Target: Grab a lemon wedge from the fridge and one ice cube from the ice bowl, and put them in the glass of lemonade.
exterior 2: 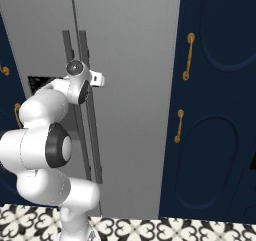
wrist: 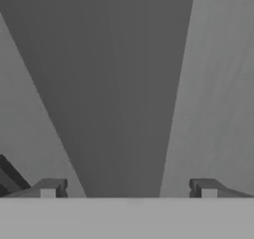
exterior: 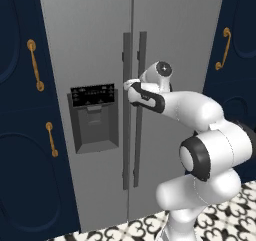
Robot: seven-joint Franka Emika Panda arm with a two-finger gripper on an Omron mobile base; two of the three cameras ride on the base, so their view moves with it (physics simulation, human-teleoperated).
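Now we are holding our gripper [wrist: 128, 188] at the closed fridge [exterior: 90, 45], jaws spread wide on either side of a dark door handle [wrist: 124, 109], gripping nothing.

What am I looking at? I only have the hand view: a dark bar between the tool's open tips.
Observer: That bar is one of the fridge's two long vertical handles. The tool is right up at the pair; I cannot tell which one it lines up with.
Operator: Doors open?
Observer: No. Both doors are shut, and the handles sit side by side along the middle seam.
Operator: How high on the handle?
Observer: In the upper half, about level with the top of the black dispenser panel on the left door.
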